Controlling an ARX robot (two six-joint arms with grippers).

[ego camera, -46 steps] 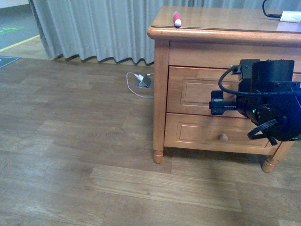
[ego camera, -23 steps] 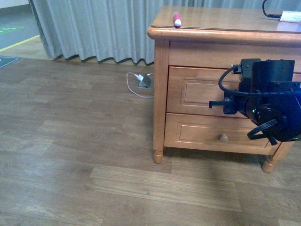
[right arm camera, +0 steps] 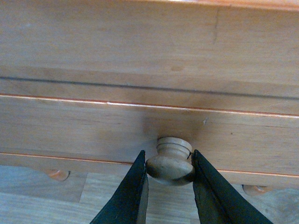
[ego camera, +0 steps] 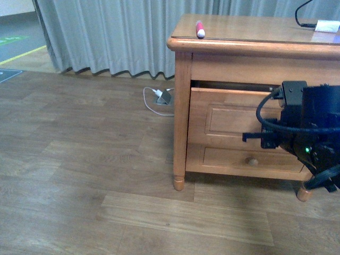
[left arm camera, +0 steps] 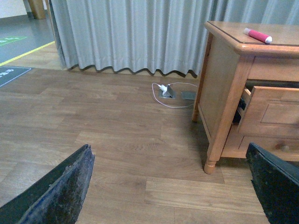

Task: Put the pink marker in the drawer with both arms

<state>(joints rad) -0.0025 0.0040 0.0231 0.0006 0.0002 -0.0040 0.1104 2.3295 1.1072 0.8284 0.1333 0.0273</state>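
Observation:
The pink marker (ego camera: pixel 200 29) (left arm camera: pixel 257 35) lies on top of the wooden dresser near its left front corner. The upper drawer (ego camera: pixel 228 114) (left arm camera: pixel 268 109) stands pulled out a little, with a dark gap above its front. My right gripper (right arm camera: pixel 169 172) is shut on the drawer knob (right arm camera: pixel 172 163), one black finger on each side; in the front view the black right arm (ego camera: pixel 311 138) hides the knob. My left gripper (left arm camera: pixel 170 186) hangs open over the floor, left of the dresser, with nothing between its fingers.
The dresser (ego camera: pixel 183 106) stands on a wood-plank floor before a grey curtain (ego camera: pixel 106 37). A lower drawer with its own knob (ego camera: pixel 252 161) sits beneath. A white plug and cable (ego camera: pixel 156 98) lie by a floor socket. A white adapter (ego camera: pixel 325 25) rests on the dresser top, far right.
The upper drawer has slid outward and a gap opened above its front. The right arm drew back toward me and lower in the picture, still on the knob.

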